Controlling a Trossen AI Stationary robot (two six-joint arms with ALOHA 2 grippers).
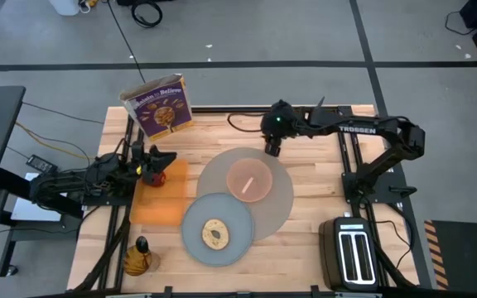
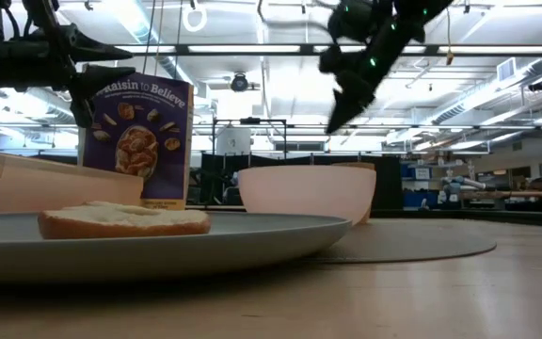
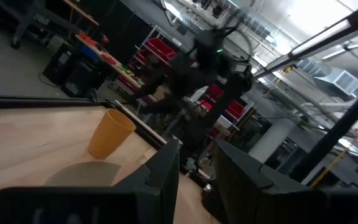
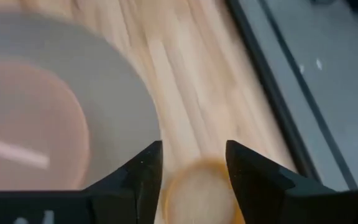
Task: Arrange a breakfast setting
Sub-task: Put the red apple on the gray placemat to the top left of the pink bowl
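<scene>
Judging from how things lie, the setting is well along. The large round mat (image 1: 278,207) sits mid-table (image 1: 321,199), with the pink bowl (image 1: 248,180) on it. The grey plate (image 1: 190,232) overlaps the mat's near-left edge and carries the toast slice (image 1: 214,234). The small orange cup (image 4: 199,198) stands on bare wood just beyond the mat's far edge. The right claw (image 4: 191,163) hangs directly over it with its fingers spread to either side and not gripping; whether it has just set the cup there or is about to take it, I cannot say.

What seems left is the red apple (image 1: 156,171), at the far end of the orange cloth (image 1: 160,199) on the left. The left claw (image 1: 161,157) hangs above the apple, fingers parted to less than the apple's width, and it is not holding the fruit: from above the arm covers part of it, but the left wrist view looks past its own fingers at the cup and the other arm, showing no apple.

Other things are hard to read. The cup hardly shows from above, tucked under the right claw. The low view cuts the plate off at the frame's left edge. A cereal box (image 1: 160,106) stands at the far left, a black toaster (image 1: 352,252) at the near right.
</scene>
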